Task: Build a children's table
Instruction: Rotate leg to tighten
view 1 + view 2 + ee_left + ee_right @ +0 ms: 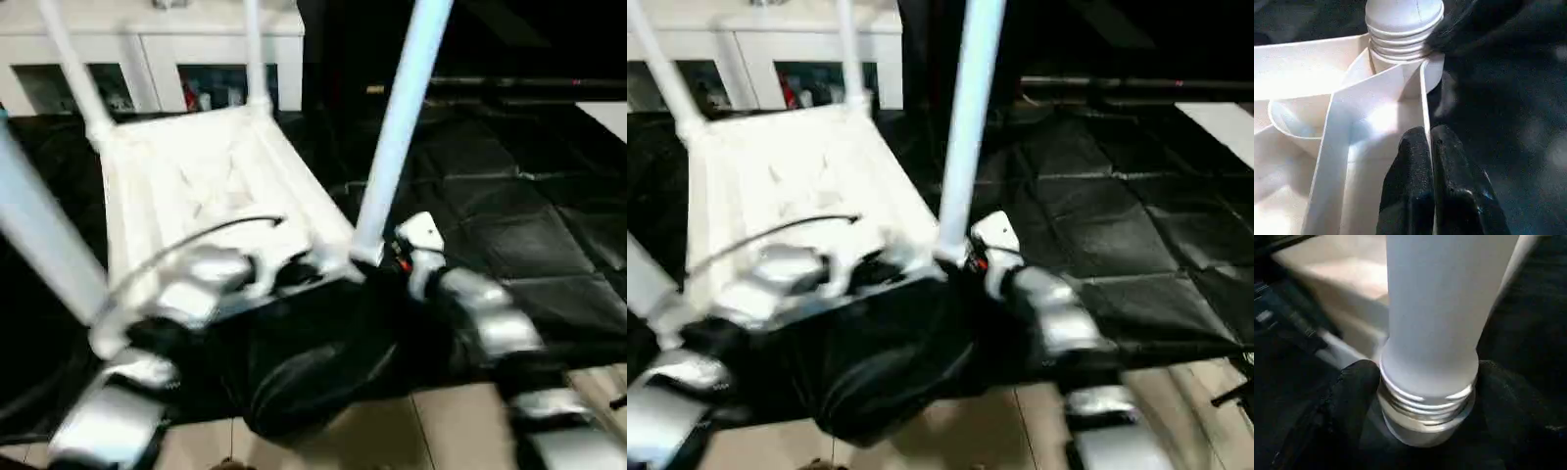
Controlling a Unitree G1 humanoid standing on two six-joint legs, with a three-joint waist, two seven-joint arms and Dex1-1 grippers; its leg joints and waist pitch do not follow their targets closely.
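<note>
Your tabletop [206, 186] lies upside down in the left half of the head view, ribbed underside up, on a black quilted mat [509, 225]. Two legs [257, 54] stand in its far corner sockets at upper left, and a third leg [34, 235] crosses the left edge close to the camera. The fourth leg [397, 127] rises from the near right corner, just right of frame centre, with its threaded end [1425, 406] sitting at the socket (threads showing above the rim). Your right gripper [1420, 396] has one black finger [1352, 396] on each side of that threaded end, jaws wide around it. Your left gripper [1431, 147] is pinched closed on the tabletop's thin side wall [1424, 98], just beside that same corner. A white cabinet [147, 59] stands along the top left.
</note>
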